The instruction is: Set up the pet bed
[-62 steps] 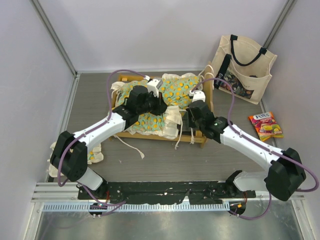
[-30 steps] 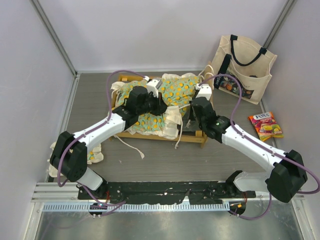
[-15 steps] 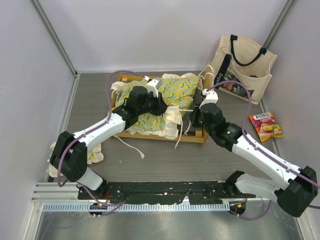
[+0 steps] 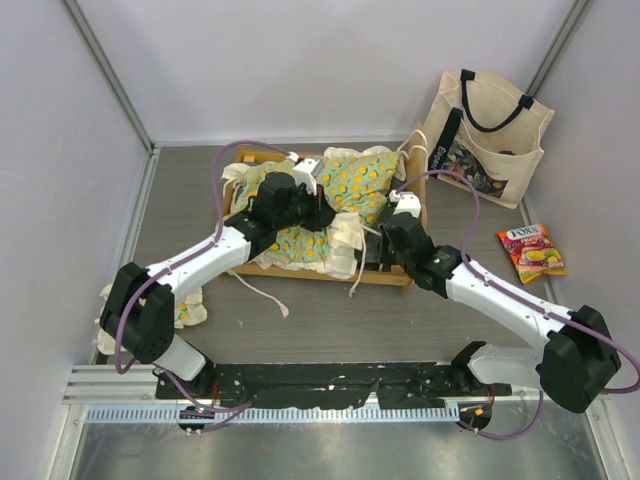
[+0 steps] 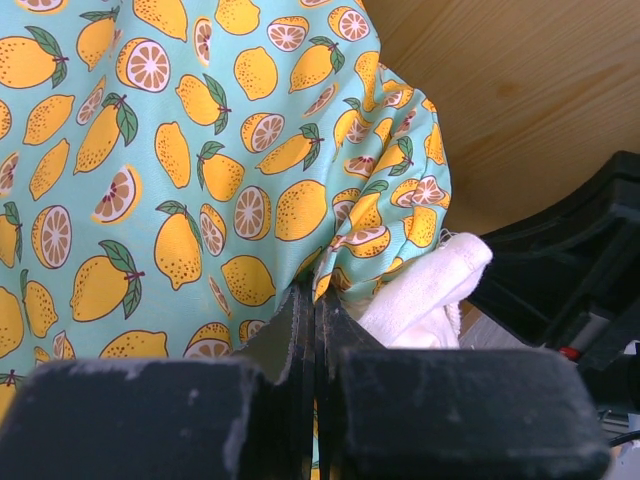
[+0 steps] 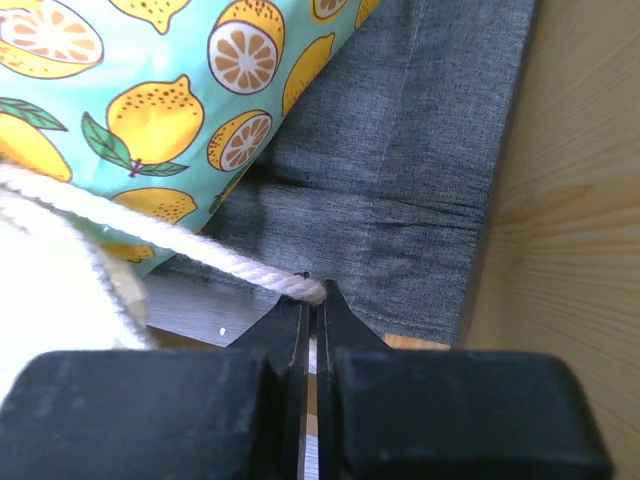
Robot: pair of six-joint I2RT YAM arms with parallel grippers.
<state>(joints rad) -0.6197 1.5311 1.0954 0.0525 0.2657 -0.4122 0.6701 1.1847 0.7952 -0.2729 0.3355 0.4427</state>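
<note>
"FOX'S" on the red-and-yellow sweets packet [image 4: 531, 250], small lettering on the tote bag [image 4: 487, 135] unreadable.

Top view: wrists hide the tips of my left gripper [image 5: 315, 300] and right gripper [image 6: 312, 295], my left arm [image 4: 205, 258] covers part of the small pillow [image 4: 188, 314]; wrist views crop the mattress cushion [image 5: 150, 150] and the tie [image 6: 150, 235] (far ends unseen).

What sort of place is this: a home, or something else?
Probably a robot test cell: white panels enclose a grey table, the left arm and right arm are bolted at its near edge, and the pet bed, tote bag and sweets packet look like props.
</note>
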